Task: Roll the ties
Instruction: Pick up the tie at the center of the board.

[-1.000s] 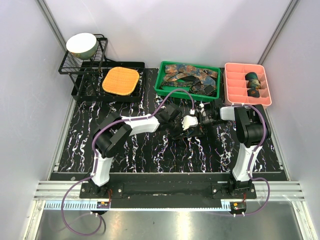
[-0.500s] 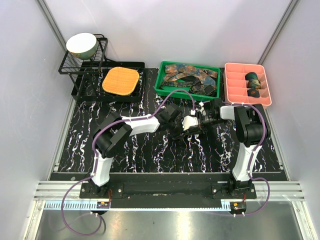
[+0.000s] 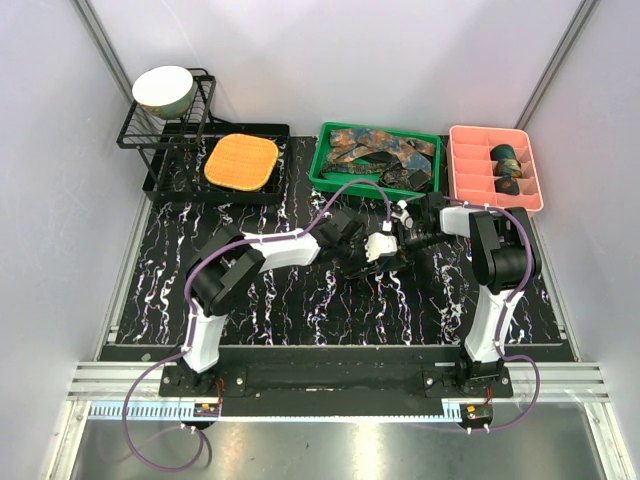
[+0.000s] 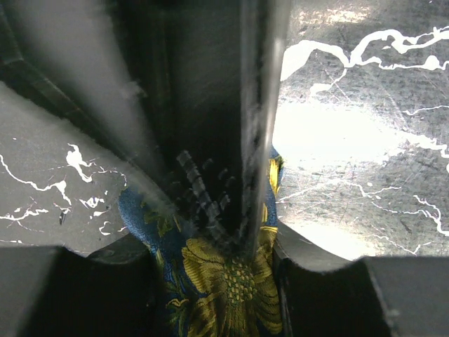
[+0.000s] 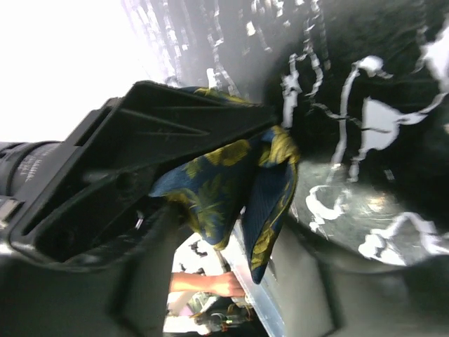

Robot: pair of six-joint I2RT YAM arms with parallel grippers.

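Left gripper (image 3: 350, 250) pinching blue-gold tie (image 4: 231, 281) over table (image 3: 250, 300) middle, toward far edge; tie's bunched end juts rightward, just beside right gripper (image 3: 405, 232); right jaws' state unreadable; right arm nearer.

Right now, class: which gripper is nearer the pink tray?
Right. The right gripper sits just left of the pink tray's near corner; the left gripper, gripping the tie, is farther left.

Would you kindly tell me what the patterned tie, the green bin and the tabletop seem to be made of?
Tie: soft woven fabric, faint sheen, perhaps silk or polyester; it folds and drapes limply. Green bin: likely moulded plastic, smooth, one even colour, thin rim. Tabletop: glossy black white-veined surface, bright glare on it; stone or printed laminate, I cannot tell.
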